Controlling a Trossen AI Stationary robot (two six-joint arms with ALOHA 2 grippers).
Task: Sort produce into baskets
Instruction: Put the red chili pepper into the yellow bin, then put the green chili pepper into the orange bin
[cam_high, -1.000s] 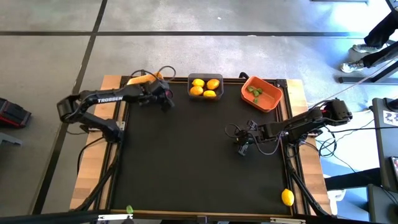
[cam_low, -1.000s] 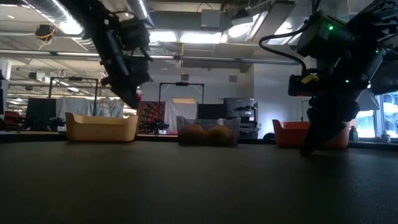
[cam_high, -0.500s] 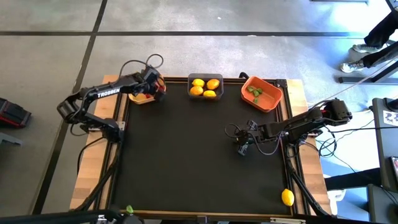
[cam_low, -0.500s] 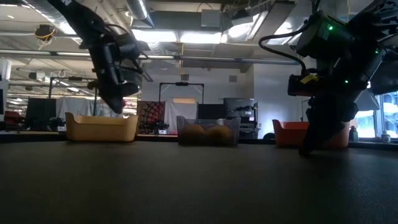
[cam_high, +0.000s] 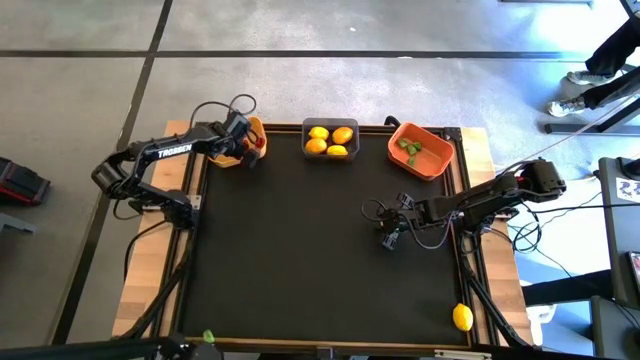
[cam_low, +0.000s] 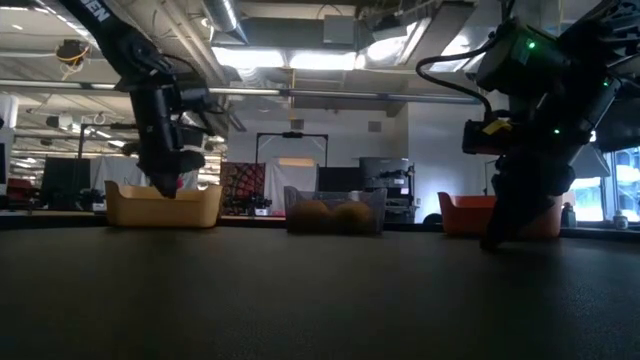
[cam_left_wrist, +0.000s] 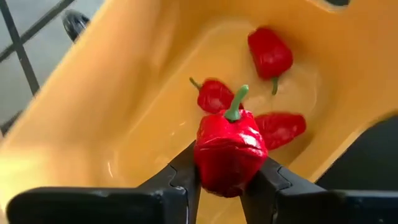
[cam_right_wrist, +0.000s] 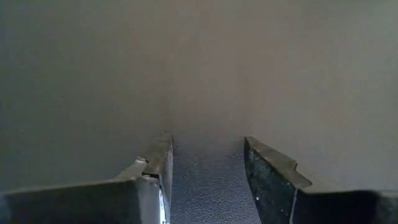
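Observation:
My left gripper (cam_left_wrist: 227, 167) hangs over the yellow-orange basket (cam_high: 232, 152) at the table's far left corner, shut on a red pepper (cam_left_wrist: 230, 149) with a green stem. Three more red pieces (cam_left_wrist: 270, 53) lie on that basket's floor. In the low view the left gripper (cam_low: 165, 182) reaches down to the basket's rim (cam_low: 163, 190). The dark grey basket (cam_high: 330, 140) holds yellow lemons, and the orange basket (cam_high: 420, 150) holds green pieces. My right gripper (cam_high: 390, 238) stands open just above the black mat, right of centre, with nothing between its fingers (cam_right_wrist: 158, 165). My left gripper pinches the red pepper's body by its two sides (cam_left_wrist: 204, 163) between its two fingers. The fingers come slanting down from above. The pepper's green stem (cam_left_wrist: 235, 102) points away from the fingers, and the pepper sits over the basket's inside.
A lone lemon (cam_high: 462, 317) lies by the table's near right corner, and a small green piece (cam_high: 208, 337) lies at the near left edge. Wooden strips border the black mat (cam_high: 300, 250). A person's legs (cam_high: 600, 70) show beyond the far right.
My left gripper has swung toward the table's left edge with the red pepper, from beside the grey basket to over the yellow-orange basket. It has also sunk a little, down to the basket's rim. My right arm has kept still.

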